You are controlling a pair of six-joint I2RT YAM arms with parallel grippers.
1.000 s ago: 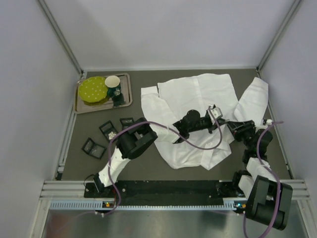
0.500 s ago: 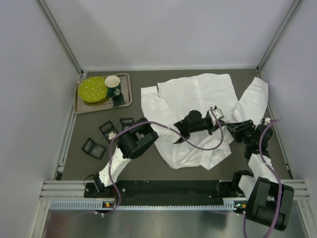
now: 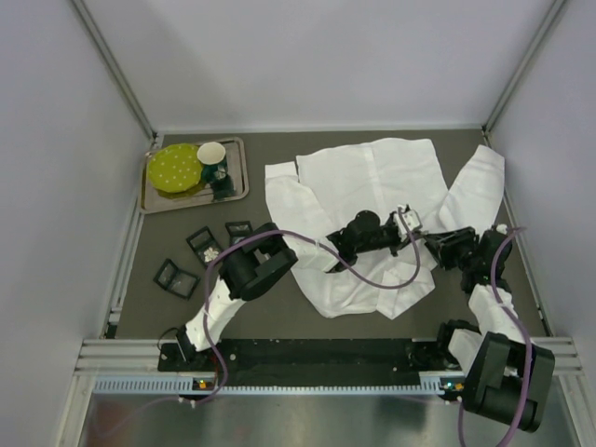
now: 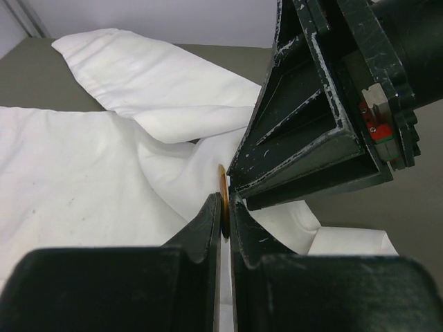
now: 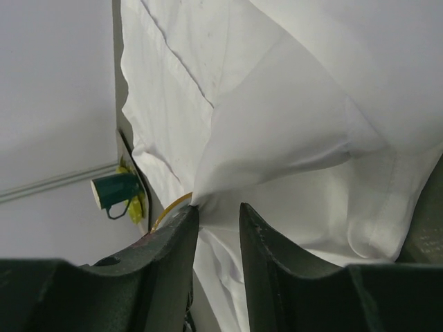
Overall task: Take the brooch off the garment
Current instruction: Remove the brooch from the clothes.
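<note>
So the white garment (image 3: 372, 177) is spread out, creased, over the right half of the bench (image 3: 279, 149), hem end toward the far wall, one sleeve flopped out to the right. Both arms reach in and meet over its near-right part.

The left pincer (image 4: 225, 211) is clamped tight on the brooch (image 4: 221, 183). From the left wrist camera it's a thin gold disc seen edge-on, squeezed flat between the two black fingers, with the top sticking out above them. The right pincer (image 5: 217, 209) sits right up against it on the right side. Its jaws stand apart with a clear gap and white cloth shows in that gap. Can't honestly tell if it's pinching any of it. In the right wrist view a fold of the shirt pulls up into a point right at the left fingertip, and a gold curve shows just beside that point.

Containers: far left there's a metal tray (image 3: 186, 203) holding a lime green dotted plate (image 3: 174, 169) and a dark green cup (image 3: 212, 156) with a pale inside, standing just right of the plate. Looks like nothing in the cup. Near side of the tray, three small black boxes (image 3: 173, 277) lie on the bench, left of the shirt. Too small to make out what's in them.
</note>
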